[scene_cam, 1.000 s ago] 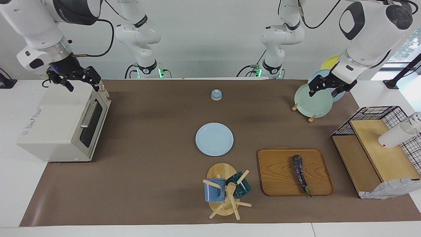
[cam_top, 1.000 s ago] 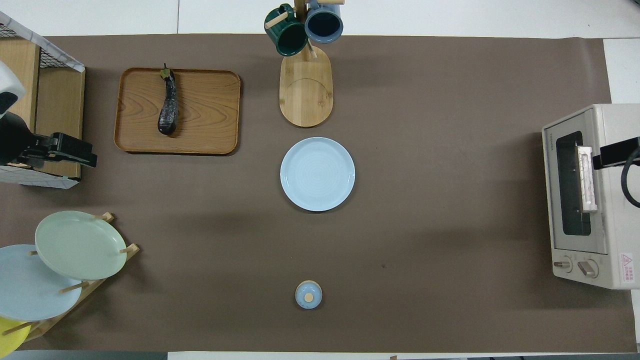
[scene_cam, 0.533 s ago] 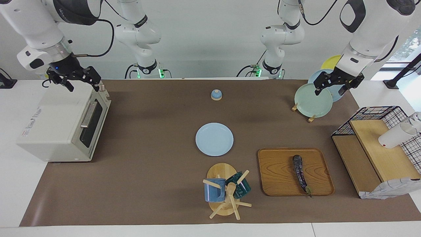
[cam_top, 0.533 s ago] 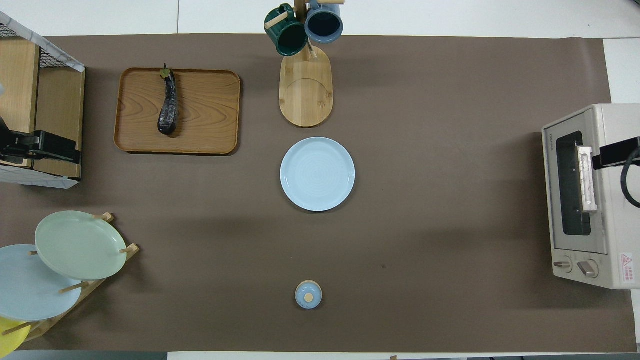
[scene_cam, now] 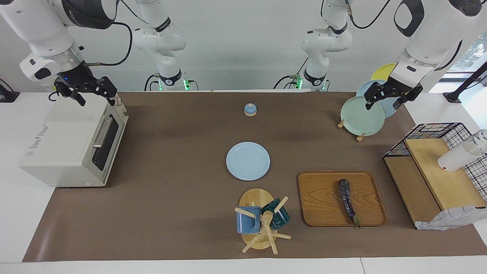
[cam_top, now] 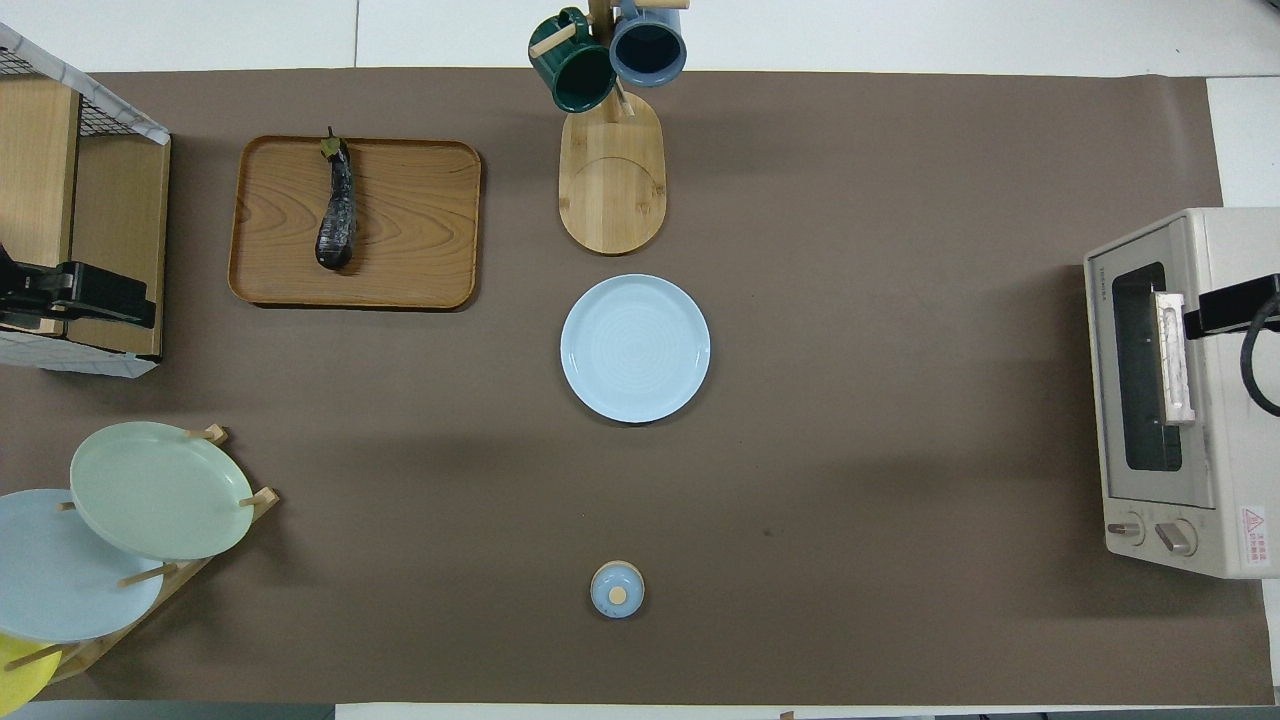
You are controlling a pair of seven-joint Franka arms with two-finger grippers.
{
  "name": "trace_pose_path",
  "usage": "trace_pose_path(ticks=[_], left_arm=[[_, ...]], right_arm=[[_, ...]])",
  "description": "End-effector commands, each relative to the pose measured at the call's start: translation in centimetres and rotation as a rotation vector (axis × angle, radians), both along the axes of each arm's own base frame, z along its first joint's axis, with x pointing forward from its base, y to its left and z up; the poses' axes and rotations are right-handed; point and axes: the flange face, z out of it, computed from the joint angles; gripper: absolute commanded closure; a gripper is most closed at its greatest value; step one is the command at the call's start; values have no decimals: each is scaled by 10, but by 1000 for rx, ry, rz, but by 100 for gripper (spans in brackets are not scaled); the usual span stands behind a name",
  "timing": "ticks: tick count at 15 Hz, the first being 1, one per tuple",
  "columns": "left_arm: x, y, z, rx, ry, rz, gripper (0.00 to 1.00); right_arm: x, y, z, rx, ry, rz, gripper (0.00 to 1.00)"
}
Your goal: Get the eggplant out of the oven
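Observation:
The dark purple eggplant point(scene_cam: 347, 201) lies on a wooden tray point(scene_cam: 323, 201) toward the left arm's end of the table, stem tip pointing away from the robots; it also shows in the overhead view point(cam_top: 337, 213). The off-white oven point(scene_cam: 64, 137) stands at the right arm's end with its glass door shut point(cam_top: 1140, 370). My right gripper point(scene_cam: 96, 99) hangs open and empty over the oven's top point(cam_top: 1235, 305). My left gripper point(scene_cam: 383, 103) is open and empty, up in the air between the plate rack and the wire shelf point(cam_top: 110, 303).
A light blue plate point(scene_cam: 248, 161) lies mid-table. A mug tree point(scene_cam: 260, 220) with two mugs stands farther from the robots. A small blue lidded piece point(scene_cam: 250, 110) sits near the robots. A plate rack point(scene_cam: 362, 116) and a wire shelf point(scene_cam: 437, 171) with a white cup point(scene_cam: 456, 156) fill the left arm's end.
My left gripper has risen and drawn back toward the left arm's end of the table, away from the tray. The right gripper and the eggplant have not moved.

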Motion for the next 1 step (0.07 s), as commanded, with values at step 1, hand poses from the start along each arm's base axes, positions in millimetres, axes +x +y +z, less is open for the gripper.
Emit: trace_pose_path(ticks=[1], left_arm=[[-1,4,3,17,-1,-12,0]], right_arm=[[-4,2,2,24,-7,22,0]])
